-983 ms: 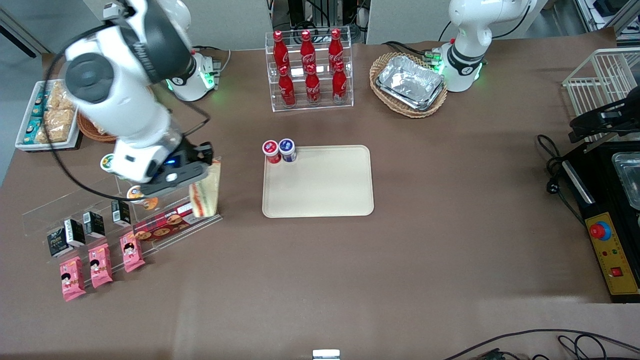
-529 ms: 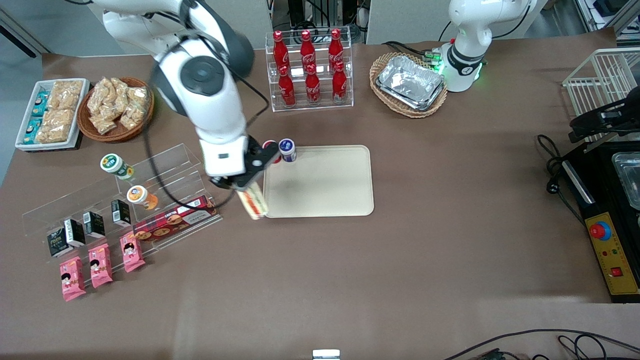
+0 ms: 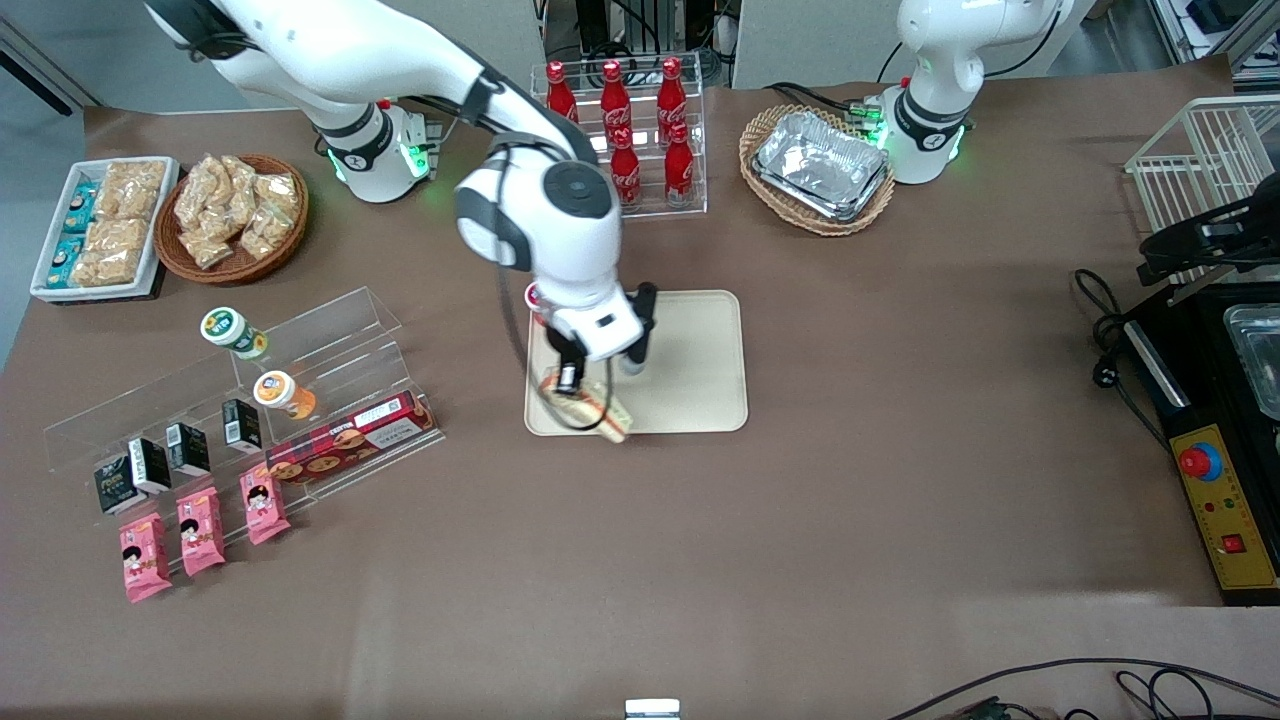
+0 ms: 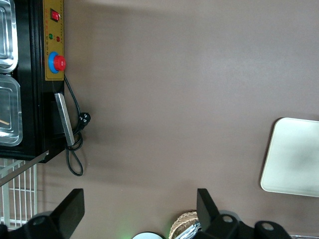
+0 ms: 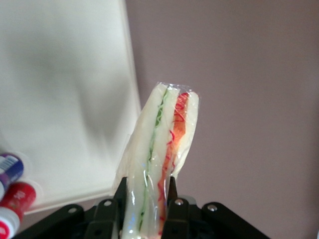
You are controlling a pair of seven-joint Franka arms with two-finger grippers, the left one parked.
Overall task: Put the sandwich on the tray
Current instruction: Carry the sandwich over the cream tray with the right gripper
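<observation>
The sandwich (image 3: 592,406), a clear-wrapped wedge of pale bread with green and orange-red stripes (image 5: 162,144), is held in my right gripper (image 3: 597,378). The gripper (image 5: 145,191) is shut on it, one black finger (image 5: 119,191) pressing each bread face. It hangs over the cream tray (image 3: 690,370) at the tray's edge nearest the front camera, toward the working arm's end. The sandwich's tip reaches past the rim over the brown table. In the right wrist view the tray (image 5: 65,99) lies beside the sandwich. A corner of the tray (image 4: 294,154) also shows in the left wrist view.
Two small capped bottles (image 5: 12,184) stand on the tray's corner; the arm mostly hides them in the front view. An acrylic shelf holds a red cookie box (image 3: 345,435), with pink packets (image 3: 200,525) beside it. Farther back stand a cola bottle rack (image 3: 620,130) and a wicker basket of foil trays (image 3: 818,165).
My gripper has carried the sandwich away from the acrylic shelf, sideways toward the parked arm's end. It now hangs over the tray's near edge instead of beside the tray.
</observation>
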